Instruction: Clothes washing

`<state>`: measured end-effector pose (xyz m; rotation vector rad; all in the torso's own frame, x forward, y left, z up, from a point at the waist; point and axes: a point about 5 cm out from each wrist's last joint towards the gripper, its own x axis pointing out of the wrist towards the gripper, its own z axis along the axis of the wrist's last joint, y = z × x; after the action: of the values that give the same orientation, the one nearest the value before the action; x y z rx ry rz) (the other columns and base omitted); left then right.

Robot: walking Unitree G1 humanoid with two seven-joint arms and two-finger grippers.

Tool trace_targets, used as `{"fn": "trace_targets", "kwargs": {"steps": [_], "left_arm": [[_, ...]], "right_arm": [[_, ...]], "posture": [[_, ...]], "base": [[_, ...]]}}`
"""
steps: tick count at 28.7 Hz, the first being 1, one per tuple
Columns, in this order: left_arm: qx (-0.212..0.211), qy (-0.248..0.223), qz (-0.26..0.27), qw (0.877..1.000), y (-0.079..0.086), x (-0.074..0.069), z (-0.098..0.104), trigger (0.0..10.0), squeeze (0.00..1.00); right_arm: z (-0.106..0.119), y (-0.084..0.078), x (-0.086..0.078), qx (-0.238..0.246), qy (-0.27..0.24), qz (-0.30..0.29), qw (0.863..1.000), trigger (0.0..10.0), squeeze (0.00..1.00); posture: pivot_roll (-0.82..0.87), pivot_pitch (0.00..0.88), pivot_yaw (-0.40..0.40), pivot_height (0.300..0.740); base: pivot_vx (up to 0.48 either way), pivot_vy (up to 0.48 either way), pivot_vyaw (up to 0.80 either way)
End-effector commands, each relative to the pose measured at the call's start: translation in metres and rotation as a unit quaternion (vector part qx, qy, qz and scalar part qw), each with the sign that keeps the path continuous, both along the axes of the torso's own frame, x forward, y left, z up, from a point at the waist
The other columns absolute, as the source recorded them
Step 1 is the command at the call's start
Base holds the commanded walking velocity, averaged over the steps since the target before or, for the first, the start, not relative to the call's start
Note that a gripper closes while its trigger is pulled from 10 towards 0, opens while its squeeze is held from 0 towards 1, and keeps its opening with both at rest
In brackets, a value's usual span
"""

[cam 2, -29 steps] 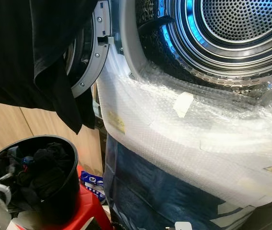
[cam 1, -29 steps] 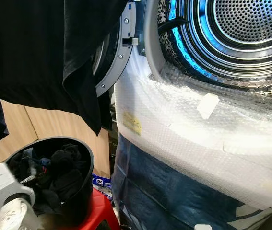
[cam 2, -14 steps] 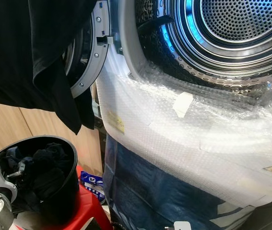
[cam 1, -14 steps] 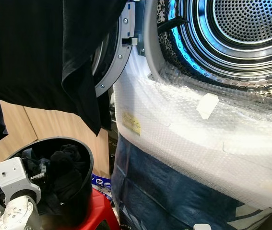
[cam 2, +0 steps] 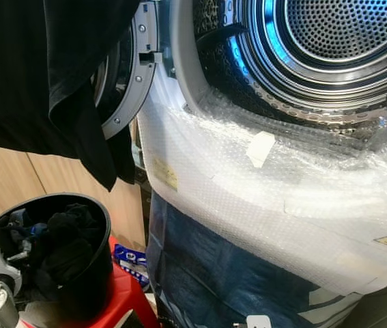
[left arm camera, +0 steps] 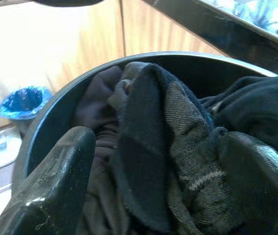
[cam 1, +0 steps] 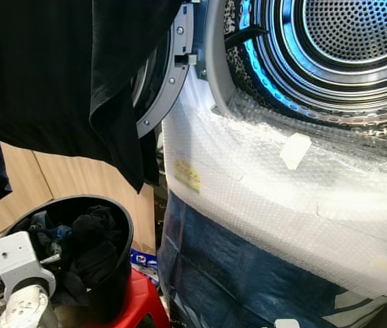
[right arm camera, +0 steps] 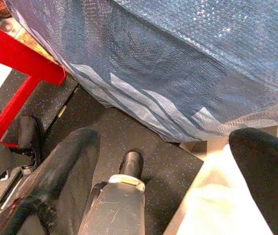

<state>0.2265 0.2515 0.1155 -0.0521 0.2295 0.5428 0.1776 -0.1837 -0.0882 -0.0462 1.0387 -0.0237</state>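
A black bucket (cam 1: pixel 123 229) at lower left holds a heap of dark clothes (cam 1: pixel 94 246). My left arm's silver wrist (cam 1: pixel 17 263) sits at the bucket's near rim. In the left wrist view my left gripper (left arm camera: pixel 153 181) is open inside the bucket, its fingers (left arm camera: pixel 55 186) spread on either side of a dark ribbed garment (left arm camera: pixel 178 147). The washing machine's drum (cam 1: pixel 347 41) stands open at upper right, blue-lit. A large black garment (cam 1: pixel 56 68) hangs over the open door (cam 1: pixel 169 85). My right gripper (right arm camera: pixel 165 178) hangs open over the floor, holding nothing.
Bubble wrap (cam 1: pixel 282 191) covers the machine's front, with blue film (cam 1: pixel 234 266) lower down. The bucket stands on a red stool (cam 1: pixel 142 301). Wooden panels (cam 1: pixel 77 181) lie behind the bucket. A small blue-lined bin (left arm camera: pixel 23 100) sits on the floor beyond it.
My left wrist has shifted a little to the right, toward the bucket, then settled slightly lower. The hanging garment, bucket and machine are unchanged.
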Motion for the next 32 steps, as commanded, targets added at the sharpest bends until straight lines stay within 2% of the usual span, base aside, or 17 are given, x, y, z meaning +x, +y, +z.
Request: {"fn": "trace_targets", "kwargs": {"steps": [1, 7, 23, 24, 25, 26, 27, 28, 32], "left_arm": [[0.002, -0.005, -0.014, 1.000, -0.003, 0.004, 0.001, 10.0, 0.00], [0.011, -0.011, -0.027, 1.000, -0.006, 0.008, 0.005, 10.0, 0.00], [0.000, 0.037, -0.038, 0.999, -0.010, 0.005, -0.014, 10.0, 0.00], [-0.004, 0.036, -0.040, 0.999, -0.010, 0.005, -0.014, 7.8, 0.00], [-0.007, 0.035, -0.041, 0.999, -0.011, 0.006, -0.015, 3.5, 0.00], [-0.008, 0.036, -0.043, 0.998, -0.013, 0.006, -0.016, 2.6, 0.00], [-0.008, 0.036, -0.043, 0.998, -0.013, 0.006, -0.016, 2.6, 0.00], [-0.007, 0.038, -0.046, 0.998, -0.014, 0.006, -0.017, 0.0, 0.00], [-0.001, 0.041, -0.052, 0.998, -0.015, 0.006, -0.016, 0.0, 0.00]], "right_arm": [[0.000, 0.000, 0.000, -0.001, 0.000, 0.002, 1.000, 10.0, 0.00], [0.000, 0.000, 0.000, -0.001, -0.001, 0.004, 1.000, 10.0, 0.00], [0.000, 0.000, 0.001, 0.000, 0.000, 0.006, 1.000, 10.0, 0.00], [0.000, 0.000, 0.001, 0.000, 0.000, 0.007, 1.000, 10.0, 0.00], [0.000, 0.001, 0.001, 0.001, 0.001, 0.009, 1.000, 10.0, 0.00], [0.000, 0.002, 0.001, 0.002, 0.000, 0.010, 1.000, 10.0, 0.00], [0.000, 0.002, 0.001, 0.002, 0.000, 0.010, 1.000, 10.0, 0.00], [0.000, 0.002, 0.001, 0.002, 0.000, 0.011, 1.000, 10.0, 0.00], [0.000, 0.003, 0.001, 0.002, 0.001, 0.013, 1.000, 10.0, 0.00]], "posture": [[0.10, 0.000, -0.056, 0.740], [0.10, 0.000, -0.057, 0.740], [0.09, 0.000, -0.060, 0.740], [0.10, 0.000, -0.062, 0.740], [0.10, 0.000, -0.062, 0.740], [0.10, 0.000, -0.062, 0.740], [0.10, 0.000, -0.062, 0.740], [0.10, 0.000, -0.062, 0.740], [0.10, 0.000, -0.061, 0.740]], "base": [[0.000, 0.000, 0.00], [0.000, 0.000, 0.00], [0.000, 0.000, 0.00], [0.000, 0.000, 0.00], [0.000, 0.000, 0.00], [0.000, 0.000, 0.00], [0.000, 0.000, 0.00], [0.000, 0.000, 0.00], [0.000, 0.000, 0.00]]}}
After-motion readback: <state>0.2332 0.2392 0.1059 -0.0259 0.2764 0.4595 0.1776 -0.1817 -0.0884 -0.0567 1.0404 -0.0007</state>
